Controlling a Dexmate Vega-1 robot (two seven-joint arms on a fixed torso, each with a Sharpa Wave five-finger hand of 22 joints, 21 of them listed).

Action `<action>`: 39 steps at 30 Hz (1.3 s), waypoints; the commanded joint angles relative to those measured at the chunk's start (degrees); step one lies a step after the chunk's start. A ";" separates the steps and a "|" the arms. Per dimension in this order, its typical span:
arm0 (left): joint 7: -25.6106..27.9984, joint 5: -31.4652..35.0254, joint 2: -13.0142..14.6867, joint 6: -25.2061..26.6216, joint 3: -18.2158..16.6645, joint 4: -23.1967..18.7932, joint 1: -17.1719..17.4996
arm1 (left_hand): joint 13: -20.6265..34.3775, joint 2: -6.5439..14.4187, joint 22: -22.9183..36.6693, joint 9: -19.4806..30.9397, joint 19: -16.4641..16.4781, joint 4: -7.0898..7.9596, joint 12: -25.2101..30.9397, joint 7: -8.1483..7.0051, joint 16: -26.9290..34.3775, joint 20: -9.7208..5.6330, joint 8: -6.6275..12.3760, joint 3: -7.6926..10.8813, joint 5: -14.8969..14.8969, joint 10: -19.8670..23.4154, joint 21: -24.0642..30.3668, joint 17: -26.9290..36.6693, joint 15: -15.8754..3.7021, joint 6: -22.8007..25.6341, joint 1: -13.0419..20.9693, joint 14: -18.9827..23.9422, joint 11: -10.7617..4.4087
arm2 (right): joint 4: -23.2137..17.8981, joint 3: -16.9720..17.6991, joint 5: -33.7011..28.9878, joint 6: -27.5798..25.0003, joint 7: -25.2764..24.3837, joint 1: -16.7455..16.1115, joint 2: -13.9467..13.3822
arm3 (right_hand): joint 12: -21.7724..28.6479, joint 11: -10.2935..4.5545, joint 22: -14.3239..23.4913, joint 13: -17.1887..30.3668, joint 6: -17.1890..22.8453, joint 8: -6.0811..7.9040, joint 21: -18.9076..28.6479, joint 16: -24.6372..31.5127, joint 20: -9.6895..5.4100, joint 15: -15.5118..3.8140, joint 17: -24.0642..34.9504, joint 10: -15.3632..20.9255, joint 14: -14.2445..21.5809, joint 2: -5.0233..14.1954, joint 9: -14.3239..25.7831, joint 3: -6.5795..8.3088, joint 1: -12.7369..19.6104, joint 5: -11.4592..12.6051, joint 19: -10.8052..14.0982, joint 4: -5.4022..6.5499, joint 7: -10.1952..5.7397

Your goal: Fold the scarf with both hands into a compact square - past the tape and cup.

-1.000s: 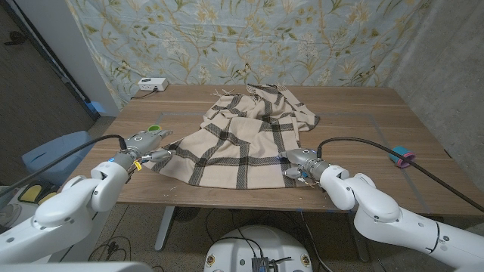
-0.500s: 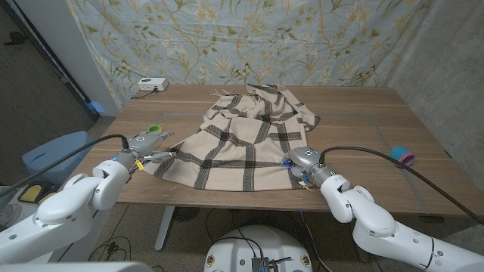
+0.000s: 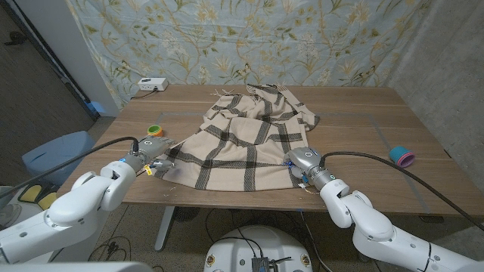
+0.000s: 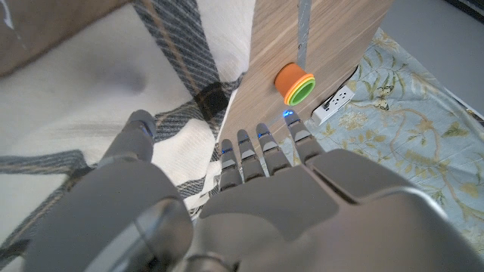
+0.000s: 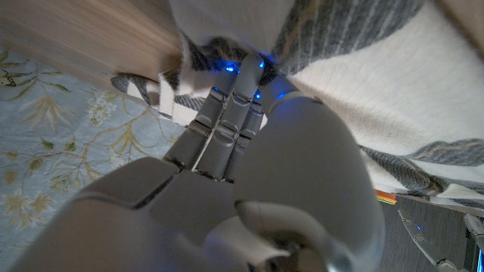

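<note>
Lying spread across the middle of the table (image 3: pixel 363 143), the one plaid scarf (image 3: pixel 242 143) is seen with its long axis running from the near edge away toward the far side, where it is bunched and partly folded over. Its two near corners are each met by a hand: the left hand (image 3: pixel 151 151) at the scarf's near left corner, the right hand (image 3: pixel 301 162) at its near right corner, so both arms are about equally close. The left hand's fingers (image 4: pixel 249 155) are laid on the cloth edge with the thumb set over the fabric; it is not actually pinched. The right hand's fingers (image 5: pixel 227 113) are curled onto a gathered fold of scarf, apparently gripped. One orange-and-green cup (image 3: pixel 155 129) stands left of the scarf; one ring-shaped object (image 3: pixel 401 156), probably the tape, lies well to its right.
</note>
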 commanded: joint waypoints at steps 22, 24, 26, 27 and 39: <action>-14.65 17.17 0.60 5.42 21.75 5.17 -16.79 | 0.27 3.42 0.50 0.63 11.05 1.56 5.15 -2.87 3.63 -5.27 4.57 -6.88 2.00 26.32 3.19 0.57 -9.16 21.27 21.40 18.40 -5.89 | 0.69 2.77 -1.62 1.63 -1.45 -1.12 1.16 | 0.95 0.34 0.21 3.62 0.47 -0.31 1.92 -1.25 -3.33 -4.02 0.80 0.38 1.13 0.73 0.28 -0.76 -0.01 -0.02 -1.34 -0.02 -0.38; -12.64 18.23 0.12 5.86 22.31 6.00 -16.48 | 0.28 4.75 0.56 0.64 12.11 1.66 5.91 -2.64 3.93 -5.79 5.70 -7.58 0.99 30.70 3.75 0.64 -9.91 26.26 22.77 20.16 -5.86 | 0.64 2.94 -1.62 1.60 -1.62 -1.32 1.08 | 0.98 0.39 0.21 3.68 0.41 -0.35 2.03 -1.30 -3.37 -4.02 0.86 0.40 1.18 0.74 0.30 -0.79 -0.01 -0.01 -1.44 -0.03 -0.37; -10.37 19.07 -0.25 6.41 22.63 6.63 -15.95 | 0.27 8.37 0.62 0.67 13.43 1.11 6.62 -2.55 4.10 -6.41 6.97 -6.73 -0.35 35.58 4.55 0.73 -10.49 32.15 26.55 22.16 -5.64 | 0.59 3.06 -1.71 1.57 -1.86 -1.51 1.02 | 0.97 0.32 0.21 3.70 0.41 -0.36 2.14 -1.36 -3.39 -4.01 0.93 0.39 1.19 0.74 0.31 -0.83 -0.01 -0.01 -1.54 -0.03 -0.28; -9.26 19.53 -0.70 7.10 22.73 6.91 -15.66 | 0.28 9.39 0.63 0.71 13.99 1.05 7.01 -2.48 4.04 -6.57 7.83 -6.74 -0.98 38.00 4.92 0.73 -10.57 35.36 27.65 22.75 -5.93 | 0.55 3.11 -1.77 1.48 -1.97 -1.60 1.03 | 0.99 0.33 0.21 3.75 0.37 -0.38 2.17 -1.36 -3.42 -4.01 1.00 0.40 1.25 0.76 0.32 -0.85 -0.02 -0.01 -1.66 -0.03 -0.30; 12.43 12.65 -3.79 9.63 18.39 7.55 -10.03 | 3.49 15.46 0.79 1.94 16.28 0.88 9.75 0.42 6.31 -7.98 11.43 -6.81 -1.93 49.70 7.62 2.42 -11.66 47.10 38.21 31.70 -6.36 | 0.10 5.11 -0.53 1.48 -6.46 -3.84 1.02 | 0.94 0.39 0.17 3.80 0.70 -0.32 2.94 -1.81 -3.52 -4.01 1.33 0.58 1.35 0.78 0.43 -1.05 -0.02 0.02 -2.12 -0.07 -0.40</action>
